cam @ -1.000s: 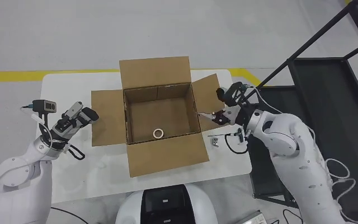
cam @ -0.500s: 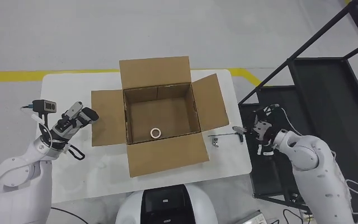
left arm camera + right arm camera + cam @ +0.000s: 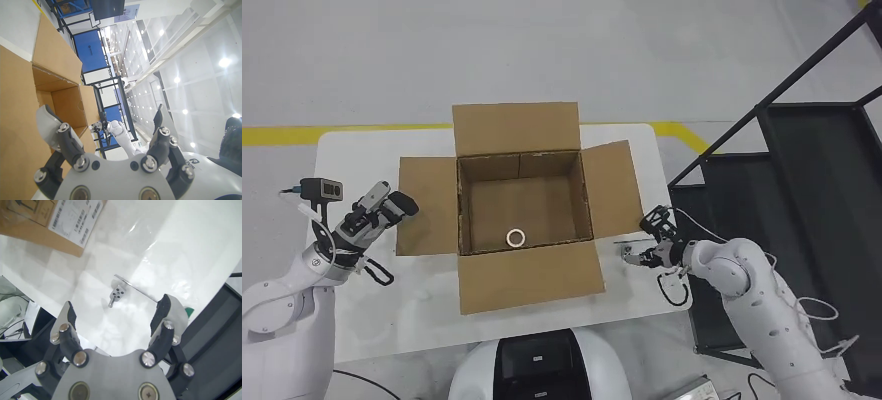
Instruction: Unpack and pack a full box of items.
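An open cardboard box (image 3: 522, 205) stands mid-table with all flaps spread; a small tape ring (image 3: 515, 237) lies on its floor. To the box's right a small metal bracket (image 3: 627, 255) with a thin rod (image 3: 135, 288) rests on the white table. My right gripper (image 3: 649, 250) hovers just right of that part, open, with the bracket (image 3: 117, 293) lying beyond its fingertips. My left gripper (image 3: 392, 207) sits left of the box, open and holding nothing; the box (image 3: 56, 85) shows beside its fingers.
The white table (image 3: 362, 150) has bare surface left of and in front of the box. A black metal rack (image 3: 802, 170) stands close off the table's right edge. A yellow floor line (image 3: 342, 132) runs behind the table.
The right arm swung from the box's right flap out over the rack, then back down to the table beside the metal bracket. The box shifted slightly left. The left arm stayed still.
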